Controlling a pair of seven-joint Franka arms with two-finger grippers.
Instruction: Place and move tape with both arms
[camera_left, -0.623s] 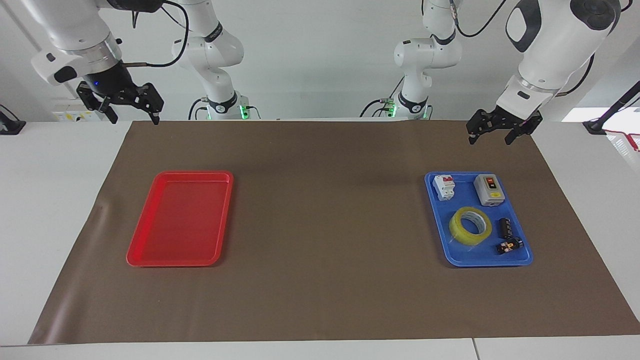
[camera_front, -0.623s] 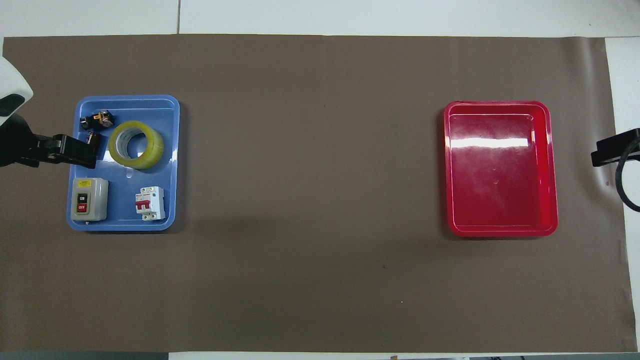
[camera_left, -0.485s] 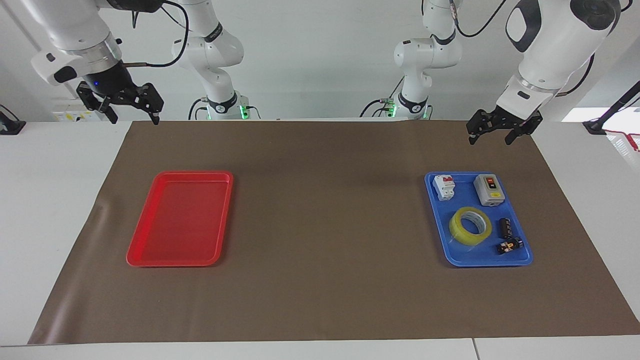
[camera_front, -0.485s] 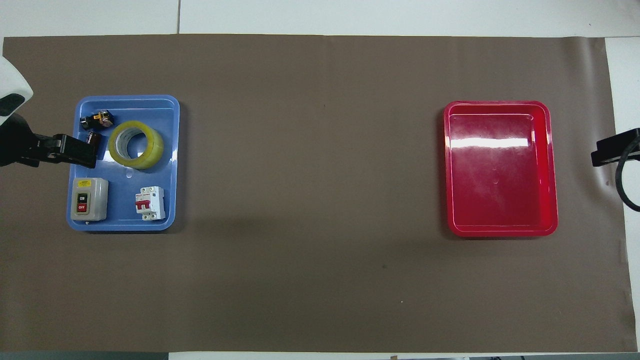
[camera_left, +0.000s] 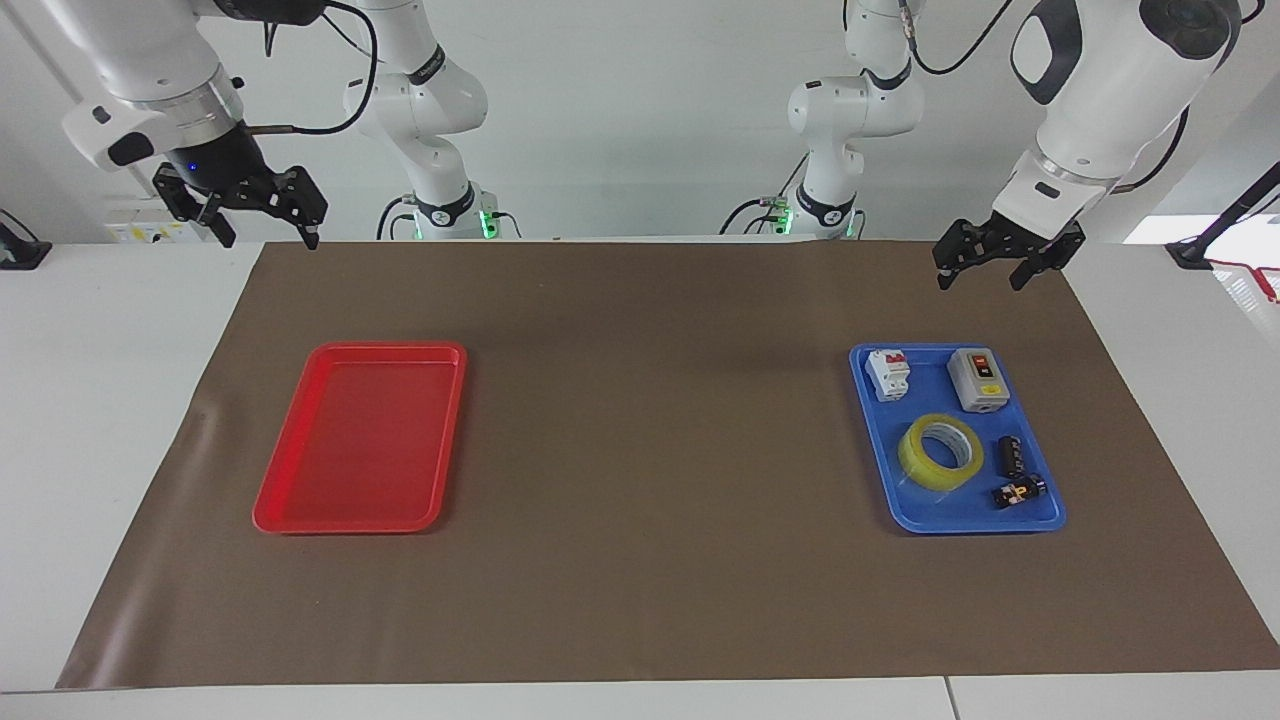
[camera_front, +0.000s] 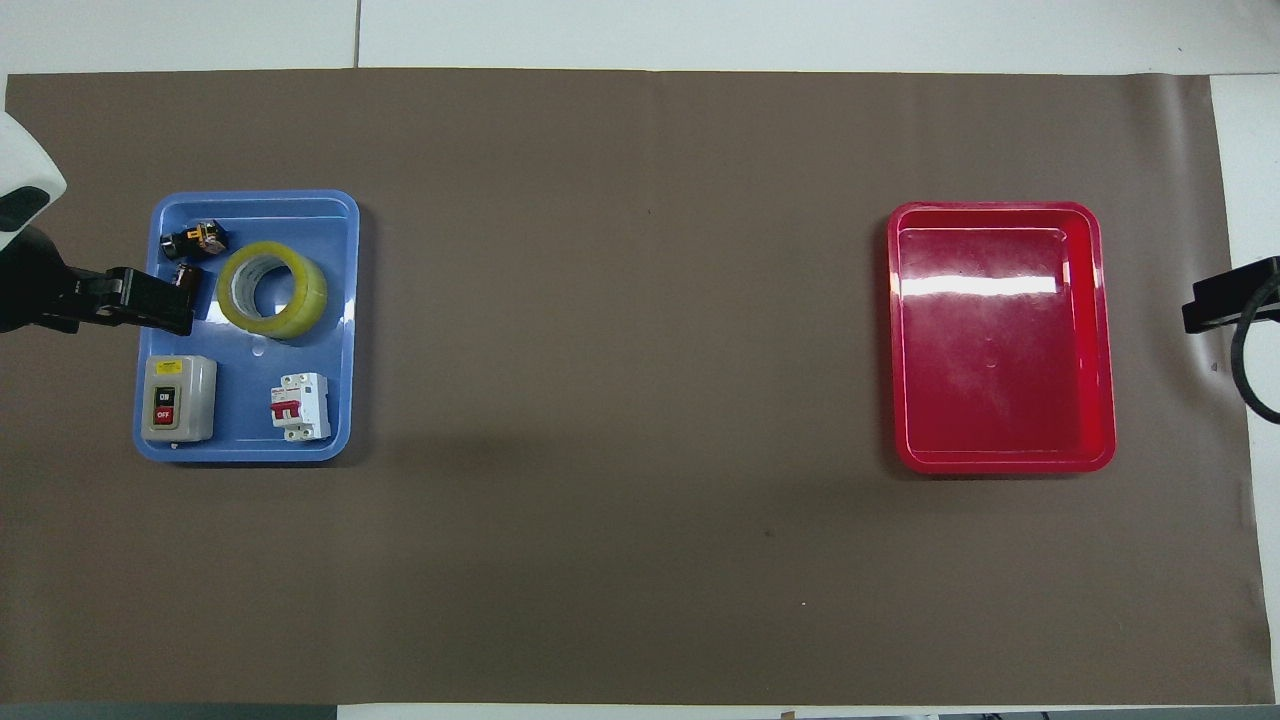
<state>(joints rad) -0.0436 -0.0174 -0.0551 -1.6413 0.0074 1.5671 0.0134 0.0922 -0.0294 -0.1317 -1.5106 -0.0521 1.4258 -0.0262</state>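
The tape (camera_left: 940, 452) is a yellow roll lying flat in the blue tray (camera_left: 925, 512) toward the left arm's end of the table. It also shows in the overhead view (camera_front: 272, 290), in the same blue tray (camera_front: 245, 405). My left gripper (camera_left: 980, 280) is open and empty, raised over the blue tray's outer edge. In the overhead view the left gripper (camera_front: 160, 303) overlaps the tray's rim beside the tape. My right gripper (camera_left: 270, 240) is open and empty, raised by the middle of the mat's edge at the right arm's end; only its tip (camera_front: 1215, 300) shows from overhead.
A red tray (camera_left: 360, 440) with nothing in it lies toward the right arm's end. The blue tray also holds a grey on/off switch box (camera_left: 977, 380), a white circuit breaker (camera_left: 888, 375) and small black parts (camera_left: 1012, 455). Two smaller white arms (camera_left: 440, 120) stand at the back.
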